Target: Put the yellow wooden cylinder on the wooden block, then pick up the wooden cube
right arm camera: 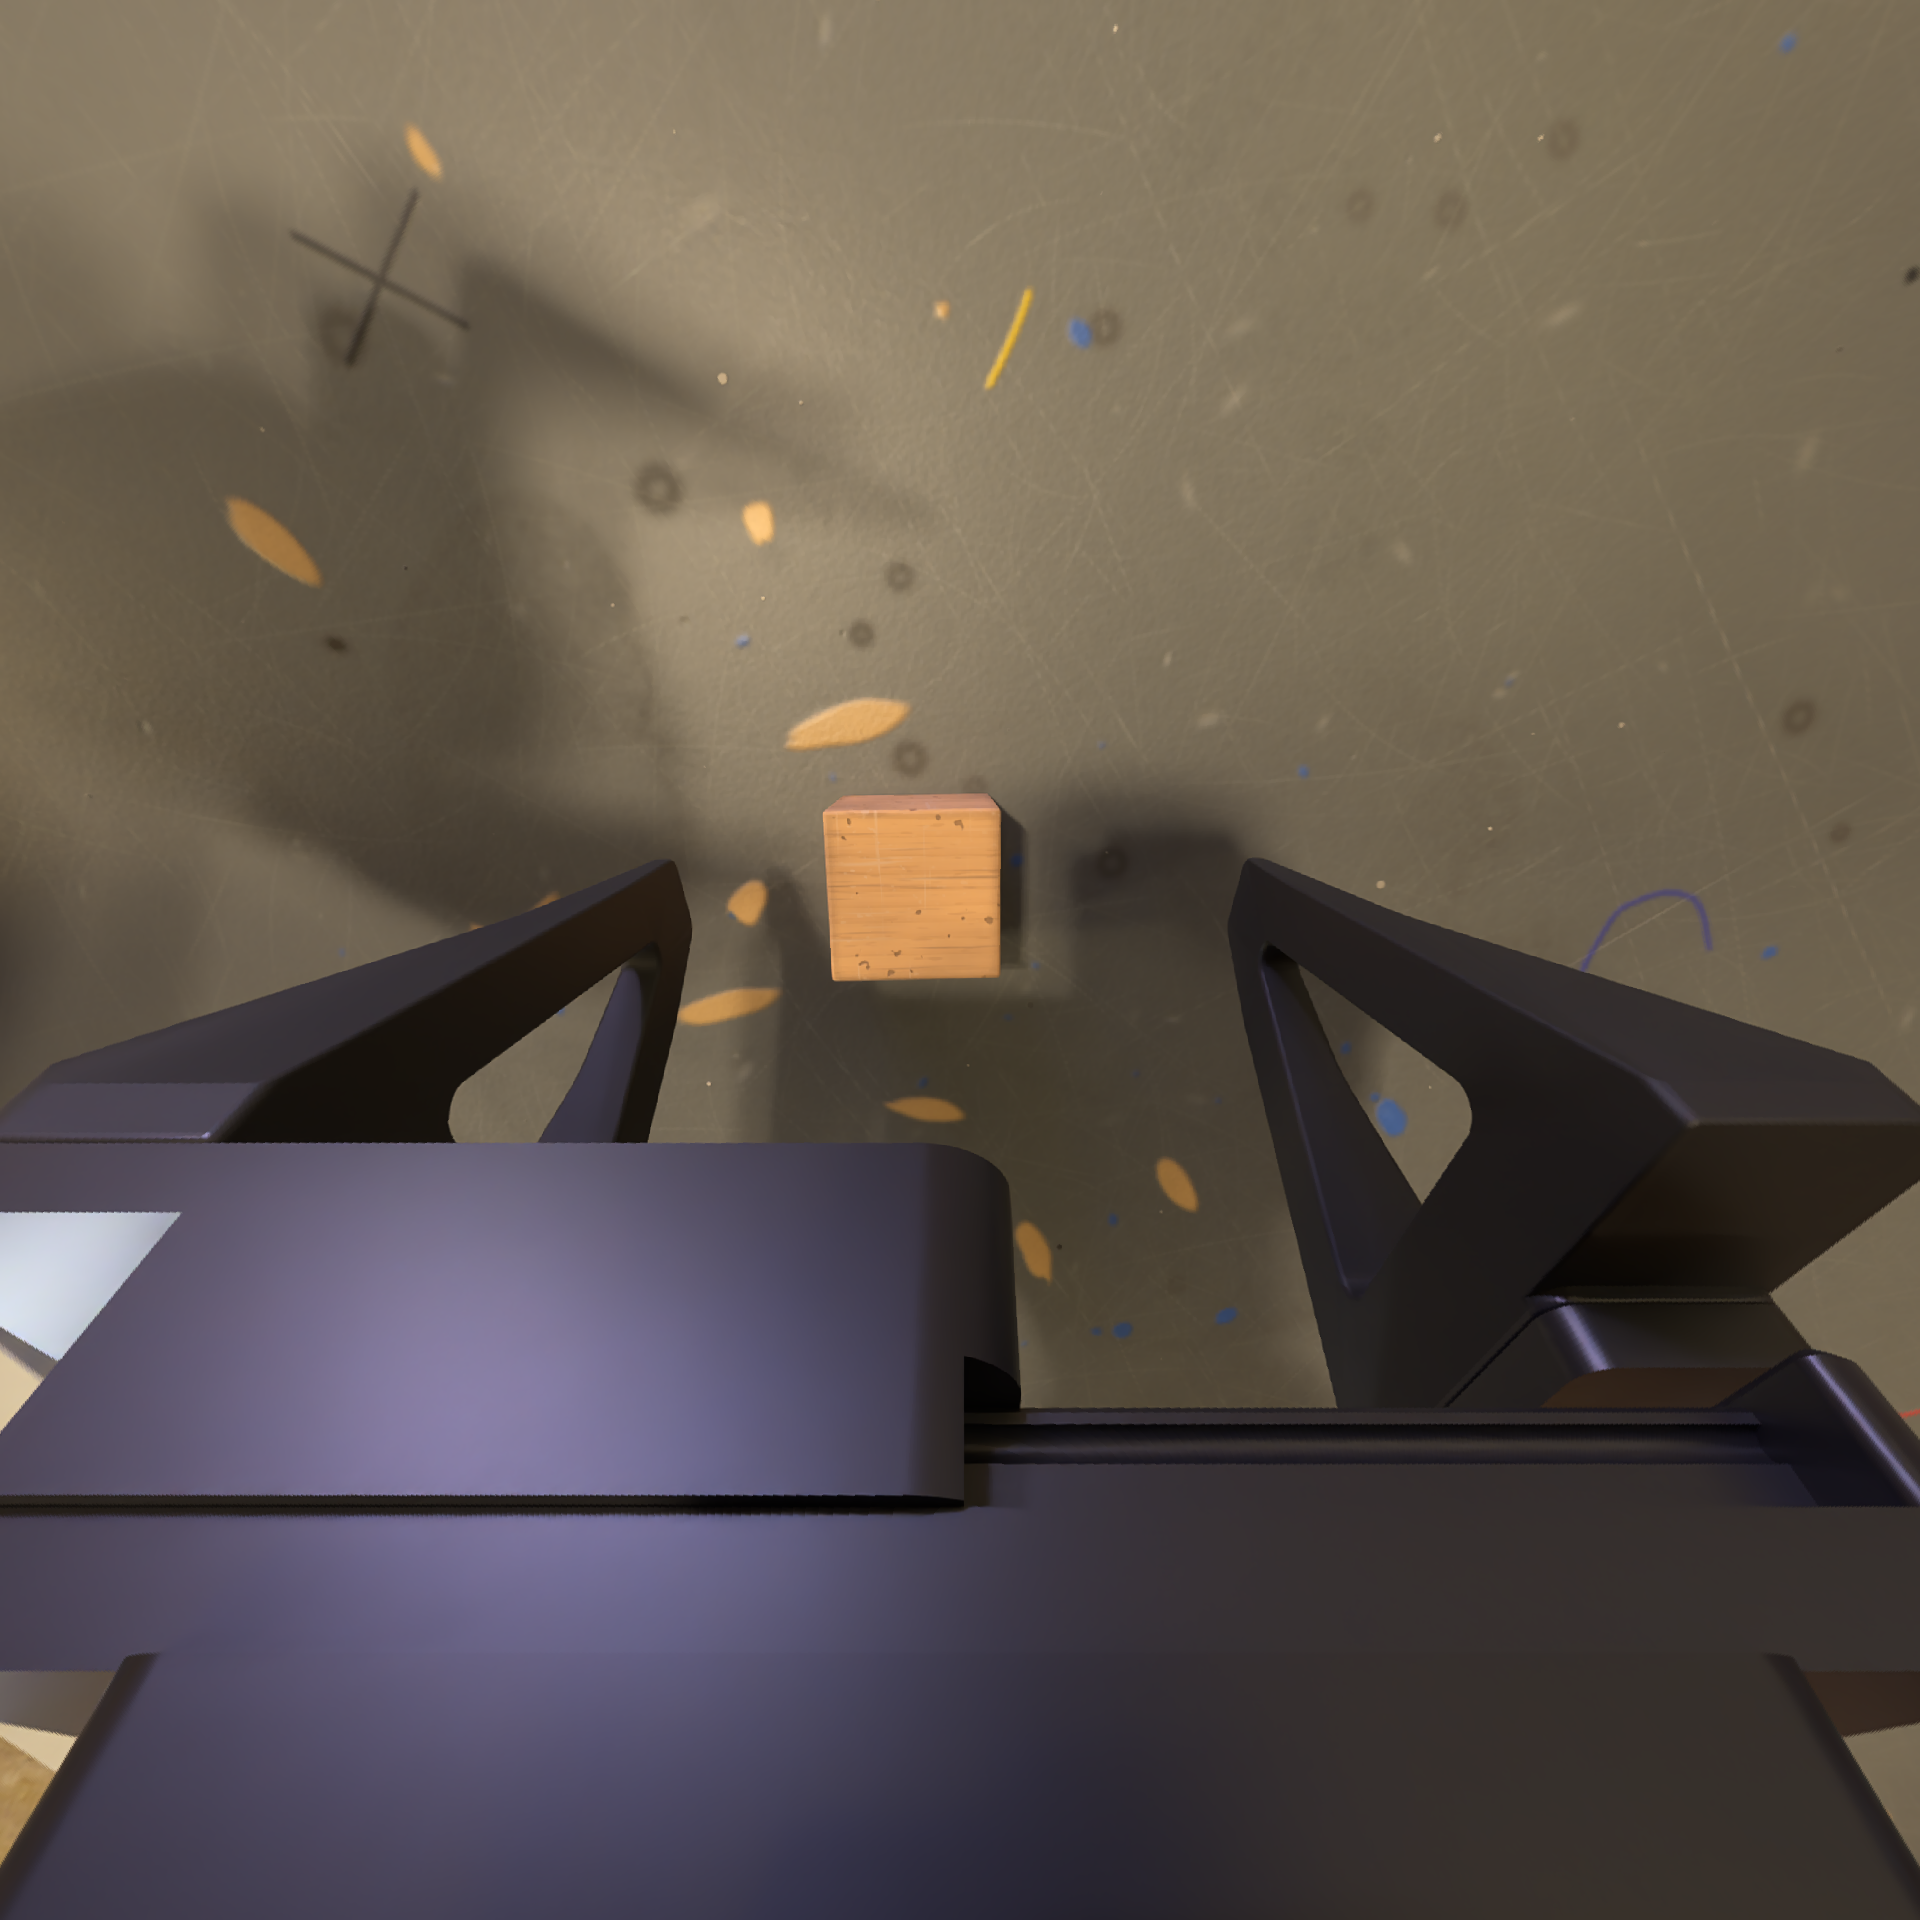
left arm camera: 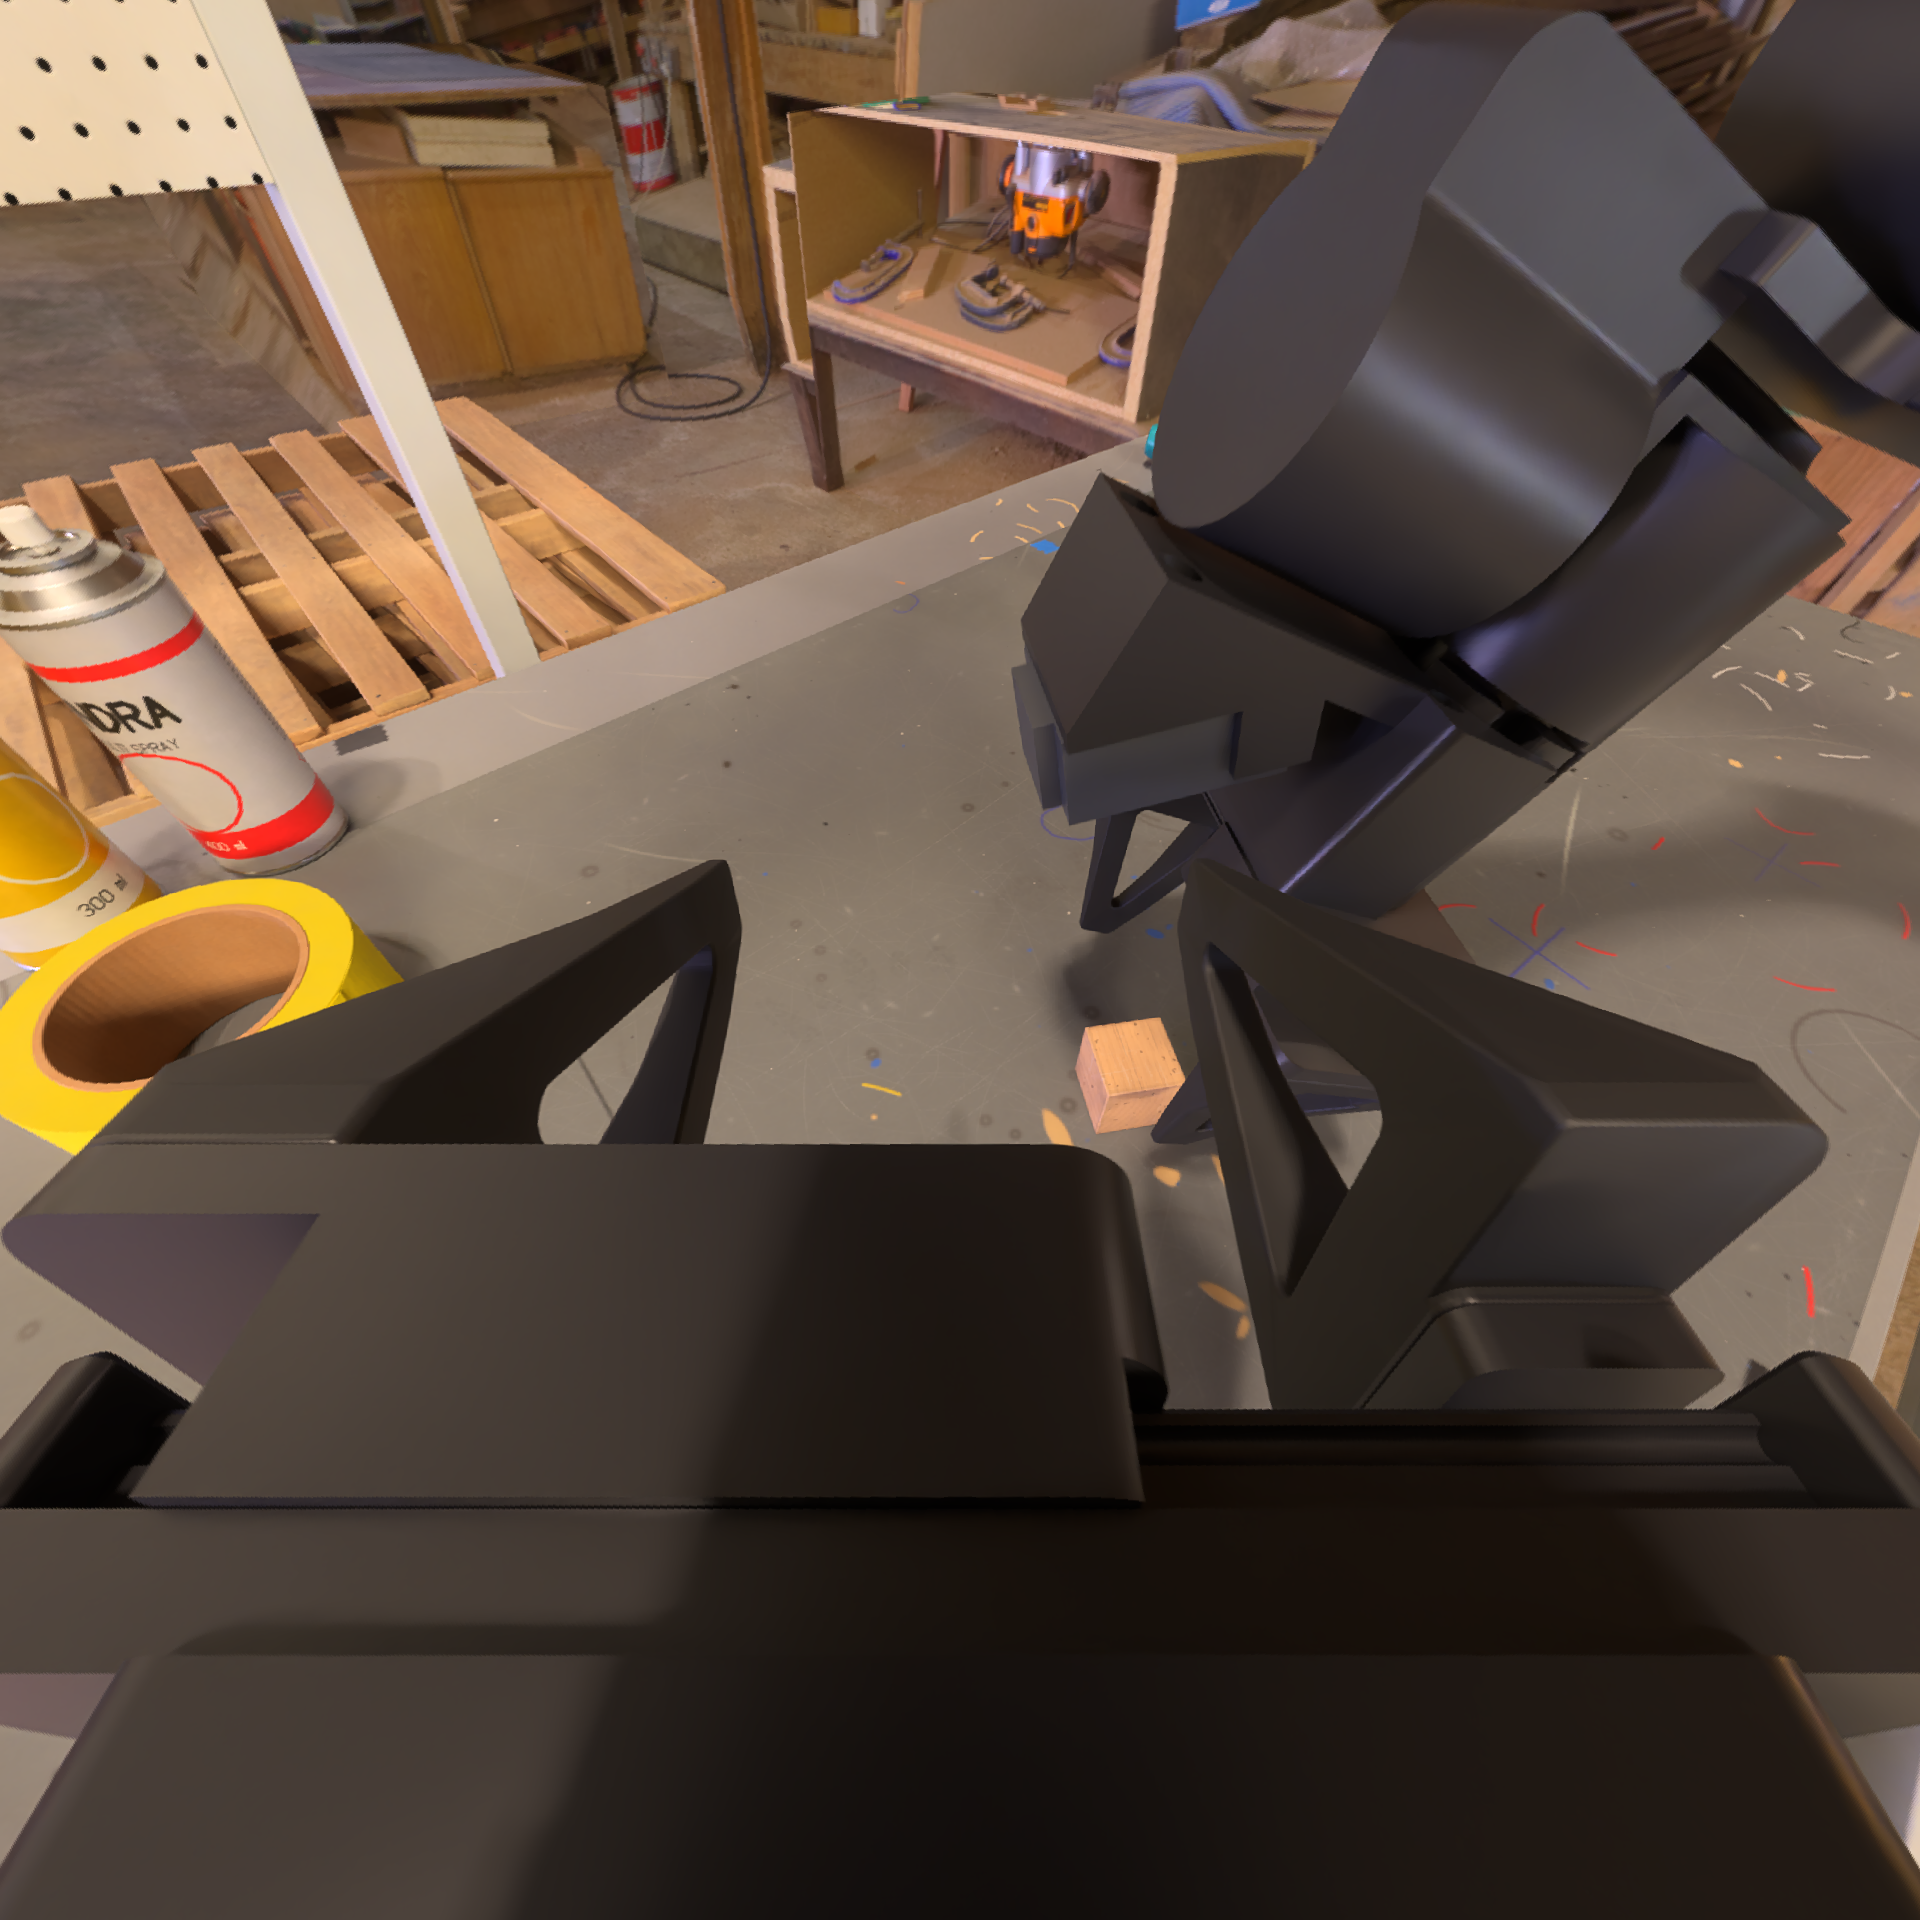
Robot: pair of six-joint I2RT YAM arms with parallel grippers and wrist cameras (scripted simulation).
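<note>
a: the jaws of the right gripper (right arm camera: 956,894) are wide apart, with nothing in them. the jaws of the left gripper (left arm camera: 961,904) are apart and empty too.

b: where is the wooden cube (right arm camera: 912,886)?

a: it sits on the grey bench (right arm camera: 1455,520), right under the right gripper, between its two fingers but lower down.

b: so which step is this?

a: i think the cube step. i can't see the yellow cylinder or the block here.

b: what next?

a: go straight down around the cube, then squeeze its flat sides.
</note>
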